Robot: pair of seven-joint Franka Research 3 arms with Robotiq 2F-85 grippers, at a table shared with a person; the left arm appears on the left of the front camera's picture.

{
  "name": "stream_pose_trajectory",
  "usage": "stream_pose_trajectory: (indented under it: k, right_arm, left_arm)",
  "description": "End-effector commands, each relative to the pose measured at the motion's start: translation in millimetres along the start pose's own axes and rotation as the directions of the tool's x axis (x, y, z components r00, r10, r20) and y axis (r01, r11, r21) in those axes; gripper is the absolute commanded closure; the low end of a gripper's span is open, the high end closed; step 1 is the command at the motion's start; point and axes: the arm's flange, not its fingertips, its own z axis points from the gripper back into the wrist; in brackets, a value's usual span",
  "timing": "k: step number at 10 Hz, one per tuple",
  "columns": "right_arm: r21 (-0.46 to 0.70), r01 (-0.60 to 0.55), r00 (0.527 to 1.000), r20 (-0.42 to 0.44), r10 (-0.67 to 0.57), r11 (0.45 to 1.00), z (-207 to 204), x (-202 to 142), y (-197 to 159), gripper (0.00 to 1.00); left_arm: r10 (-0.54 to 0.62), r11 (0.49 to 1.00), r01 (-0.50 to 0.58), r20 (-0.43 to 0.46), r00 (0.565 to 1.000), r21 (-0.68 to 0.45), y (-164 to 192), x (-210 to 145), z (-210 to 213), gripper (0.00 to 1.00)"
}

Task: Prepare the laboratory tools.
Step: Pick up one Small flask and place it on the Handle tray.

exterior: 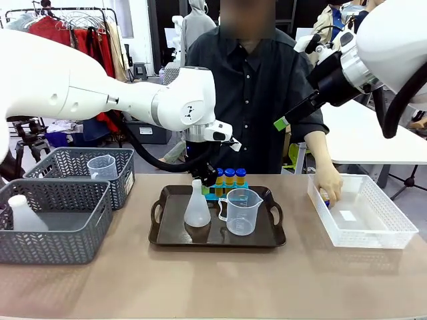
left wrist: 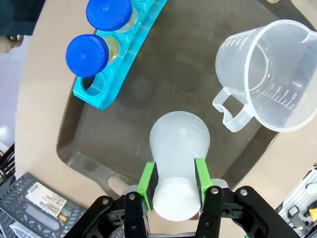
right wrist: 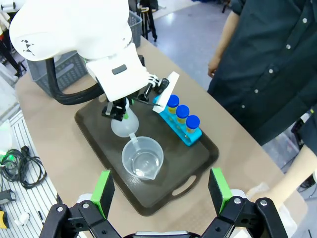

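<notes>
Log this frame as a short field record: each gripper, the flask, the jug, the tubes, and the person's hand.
left gripper: shut on the flask's neck
flask: upright on the dark tray
right gripper: open, raised above the tray, holding nothing
jug: upright on the tray, beside the flask, apart from it
tubes: three blue caps visible in the blue rack at the tray's far edge
person's hand: reaching into the clear basket

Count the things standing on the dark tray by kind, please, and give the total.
Conical flask: 1
Measuring jug: 1
Blue tube rack: 1
Blue-capped tubes in the rack: 3
Total: 6
</notes>
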Motion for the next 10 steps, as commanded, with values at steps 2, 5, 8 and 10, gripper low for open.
stream_pose_trajectory:
  k: [2,5,8,10]
  right_arm:
    - [0.004,-0.002,1.000,0.005,0.002,1.000,1,0,-1,0.00]
    - [0.004,-0.002,1.000,0.005,0.002,1.000,1,0,-1,0.00]
    - [0.004,-0.002,1.000,0.005,0.002,1.000,1,0,-1,0.00]
    - [0.004,-0.002,1.000,0.005,0.002,1.000,1,0,-1,0.00]
  left_arm:
    - [0.007,1.000,-0.007,0.022,1.000,0.003,-3,-15,2,0.80]
    - [0.005,1.000,-0.005,0.036,0.999,0.005,-6,-18,5,0.22]
    - [0.005,1.000,-0.006,0.041,0.999,0.008,-6,-21,9,0.00]
    - [0.006,1.000,-0.007,0.045,0.999,0.011,-5,-22,12,0.00]
